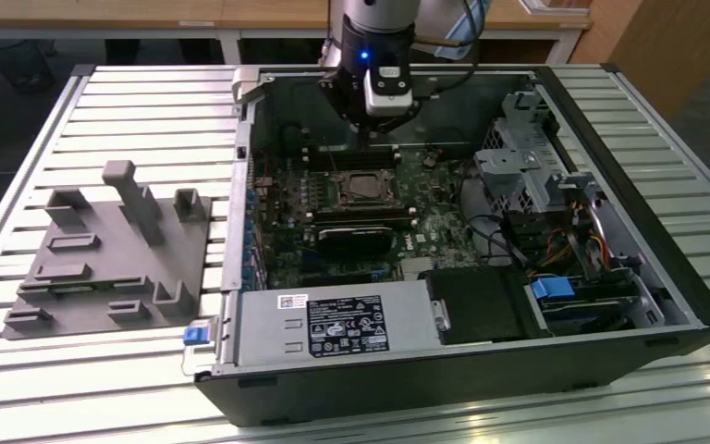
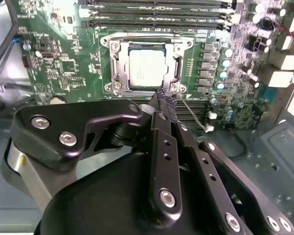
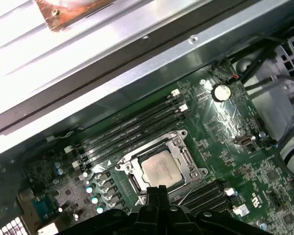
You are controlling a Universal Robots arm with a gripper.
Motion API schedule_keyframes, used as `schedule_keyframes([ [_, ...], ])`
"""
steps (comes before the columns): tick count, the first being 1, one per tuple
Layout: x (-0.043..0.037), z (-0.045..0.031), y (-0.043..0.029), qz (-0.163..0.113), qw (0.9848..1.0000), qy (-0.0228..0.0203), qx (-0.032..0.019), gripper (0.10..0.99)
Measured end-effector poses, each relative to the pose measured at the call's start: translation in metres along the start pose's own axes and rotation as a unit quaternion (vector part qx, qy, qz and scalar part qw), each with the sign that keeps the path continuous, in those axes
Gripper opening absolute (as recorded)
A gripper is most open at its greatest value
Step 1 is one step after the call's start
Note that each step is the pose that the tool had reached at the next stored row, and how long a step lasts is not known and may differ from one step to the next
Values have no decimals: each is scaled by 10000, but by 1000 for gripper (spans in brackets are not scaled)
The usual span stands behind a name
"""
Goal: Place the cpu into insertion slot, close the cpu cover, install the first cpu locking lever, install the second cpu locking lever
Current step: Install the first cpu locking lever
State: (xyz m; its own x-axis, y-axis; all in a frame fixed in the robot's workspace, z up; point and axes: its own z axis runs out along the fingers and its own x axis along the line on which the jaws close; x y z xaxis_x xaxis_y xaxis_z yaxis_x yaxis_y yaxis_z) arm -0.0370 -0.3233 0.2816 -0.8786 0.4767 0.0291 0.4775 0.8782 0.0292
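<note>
I see the case [image 1: 454, 393] lying open on the counter [image 1: 145, 102]; a rack [image 1: 96, 268] stands on the counter to the exterior view's left of it, apart; the board [image 1: 442, 231] lies inside the case; the cpu [image 2: 146, 67] sits in the slot [image 3: 137, 182], with the cover [image 2: 179, 63] flat around it; memory slots [image 2: 157, 22] run just beside the slot, toward the case's far wall; the cooler [image 1: 358, 239] lies outside the case, beyond its far wall; my pincer [image 2: 165, 100] hangs above the board, near the slot's corner.
</note>
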Motion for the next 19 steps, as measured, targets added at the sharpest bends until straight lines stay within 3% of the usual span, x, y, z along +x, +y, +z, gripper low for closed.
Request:
schedule_keyframes([
  [5,0,1,0,-399,9992,11,12,106],
  [11,-1,6,1,-830,9966,10,17,106],
  [13,0,7,1,-915,9958,-23,5,106],
  [16,0,11,1,-1027,9946,-118,-36,106],
  [19,0,12,1,-1261,9919,-118,-38,106],
])
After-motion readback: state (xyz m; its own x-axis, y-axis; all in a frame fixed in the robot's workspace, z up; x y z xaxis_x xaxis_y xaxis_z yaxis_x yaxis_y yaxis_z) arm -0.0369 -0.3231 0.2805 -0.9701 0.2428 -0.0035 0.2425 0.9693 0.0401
